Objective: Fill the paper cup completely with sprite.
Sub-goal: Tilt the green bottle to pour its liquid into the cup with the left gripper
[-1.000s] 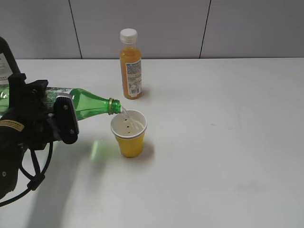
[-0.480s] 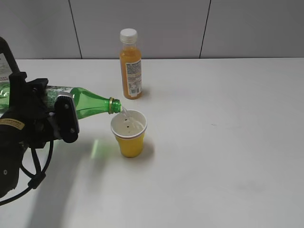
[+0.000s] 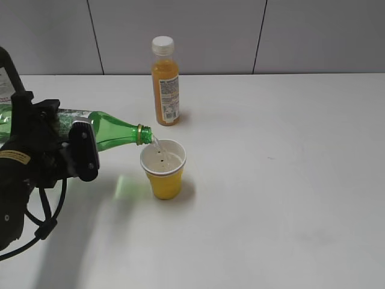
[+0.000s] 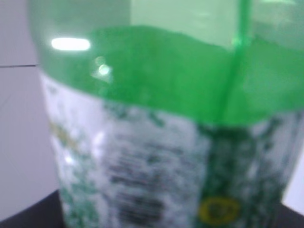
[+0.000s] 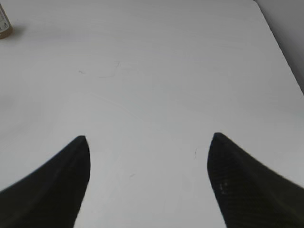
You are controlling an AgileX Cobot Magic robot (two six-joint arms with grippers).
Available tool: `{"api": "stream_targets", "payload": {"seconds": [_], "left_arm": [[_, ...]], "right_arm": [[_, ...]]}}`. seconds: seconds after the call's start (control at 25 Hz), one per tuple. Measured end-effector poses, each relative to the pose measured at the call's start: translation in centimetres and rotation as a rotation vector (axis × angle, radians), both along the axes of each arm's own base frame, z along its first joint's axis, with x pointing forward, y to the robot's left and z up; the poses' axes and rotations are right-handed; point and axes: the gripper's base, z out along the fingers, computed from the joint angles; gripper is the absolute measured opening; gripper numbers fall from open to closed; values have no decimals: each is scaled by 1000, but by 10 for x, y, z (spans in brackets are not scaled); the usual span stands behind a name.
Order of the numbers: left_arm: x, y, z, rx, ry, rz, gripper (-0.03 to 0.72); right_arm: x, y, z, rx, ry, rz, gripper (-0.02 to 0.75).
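Note:
The yellow paper cup stands on the white table, left of centre. My left gripper is shut on the green sprite bottle and holds it tipped nearly level, its open mouth just above the cup's left rim. A thin clear stream runs from the mouth into the cup. The bottle's green body and patterned label fill the left wrist view, blurred. My right gripper is open and empty over bare table; it does not show in the exterior view.
An orange juice bottle with a white cap stands behind the cup; its base shows at the right wrist view's top left corner. A pale printed thing shows partly behind my left arm at the far left edge.
The bottle and cup hold the same pose across the frames. The stream keeps running into the cup. The right arm has not moved.

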Motion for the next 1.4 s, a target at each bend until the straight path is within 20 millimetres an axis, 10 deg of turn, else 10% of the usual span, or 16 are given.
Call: {"api": "stream_targets", "payload": {"seconds": [1.4], "left_arm": [[0, 1, 1, 18, -5, 2, 455]], "right_arm": [[0, 0, 0, 1, 0, 0, 594]]}}
